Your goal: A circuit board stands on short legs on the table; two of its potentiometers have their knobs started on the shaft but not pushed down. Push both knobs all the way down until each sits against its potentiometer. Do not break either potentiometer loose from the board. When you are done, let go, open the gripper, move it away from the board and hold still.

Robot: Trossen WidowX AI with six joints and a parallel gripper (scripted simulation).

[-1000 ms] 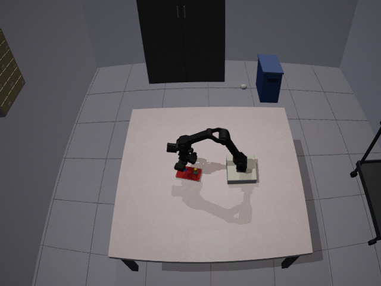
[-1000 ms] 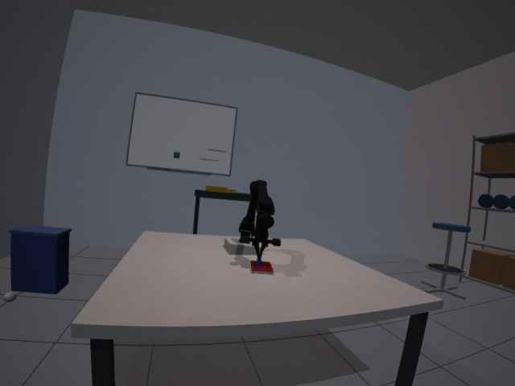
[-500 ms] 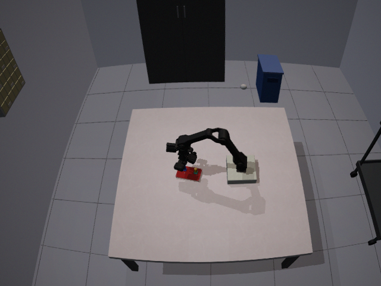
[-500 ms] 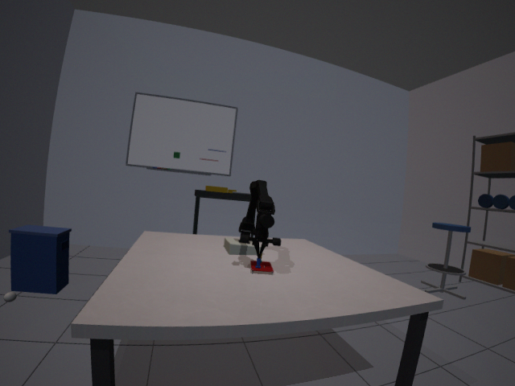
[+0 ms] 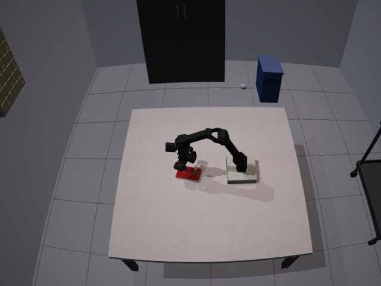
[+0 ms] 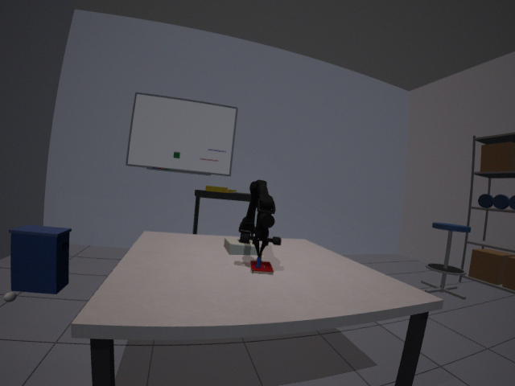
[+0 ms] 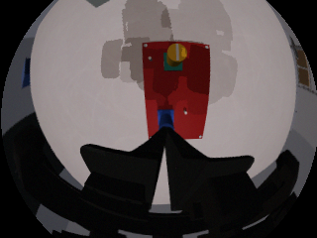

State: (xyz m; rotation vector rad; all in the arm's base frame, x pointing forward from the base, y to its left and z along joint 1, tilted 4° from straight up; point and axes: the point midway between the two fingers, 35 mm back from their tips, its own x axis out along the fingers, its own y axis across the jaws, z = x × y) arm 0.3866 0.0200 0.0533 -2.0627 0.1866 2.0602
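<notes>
The red circuit board [image 5: 188, 176] [image 6: 261, 269] [image 7: 194, 116] stands on short legs on the table. A yellow knob [image 5: 195, 168] [image 7: 176, 54] with a pale line on top sits over a green potentiometer [image 5: 195, 173] [image 7: 172, 65] near the board's robot-side end. A blue potentiometer [image 6: 258, 264] [image 7: 165, 117] is at the other end; its top and its knob are hidden by the fingertips in the wrist view. My gripper [image 7: 165, 130] [image 6: 259, 256] is shut and empty, with its tips right over or at the blue part. Whether they touch it, I cannot tell.
The arm's pale base block [image 5: 241, 177] [image 6: 240, 248] stands on the table [image 5: 212, 227] [image 6: 232, 299] beyond the board's yellow-knob end. The arm arches from it to above the board. A blue bin [image 5: 269, 83] stands on the floor behind the table.
</notes>
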